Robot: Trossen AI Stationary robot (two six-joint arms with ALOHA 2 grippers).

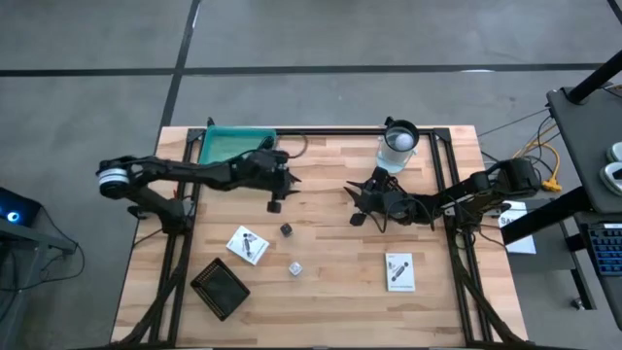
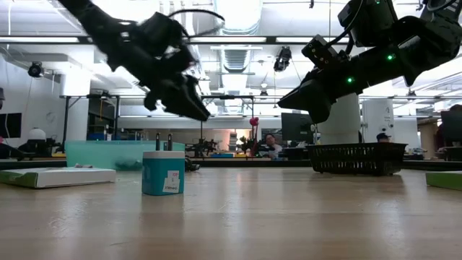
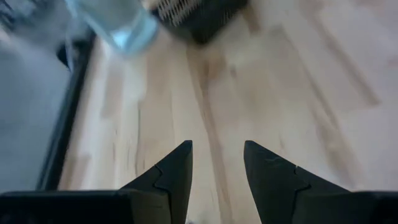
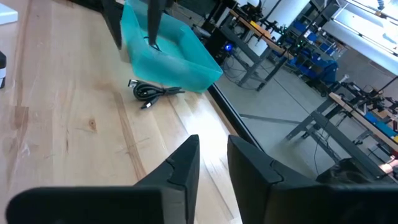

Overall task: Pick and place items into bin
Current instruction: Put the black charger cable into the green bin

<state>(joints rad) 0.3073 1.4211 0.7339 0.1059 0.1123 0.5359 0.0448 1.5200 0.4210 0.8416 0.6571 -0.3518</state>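
Observation:
My left gripper hovers open above bare wood, just right of the teal bin, with nothing between its fingers. A small dark cube lies on the table just near of it. My right gripper hangs above the table's middle right, its fingers a narrow gap apart and empty. A coiled black cable lies on the wood beside the bin. One more cube and two flat white packets lie toward the near edge.
A clear cup with a white ball stands at the far edge, close behind my right gripper. A black mesh basket sits at the near left corner. Bare wood lies under my right gripper. A black frame rail runs along the table's edges.

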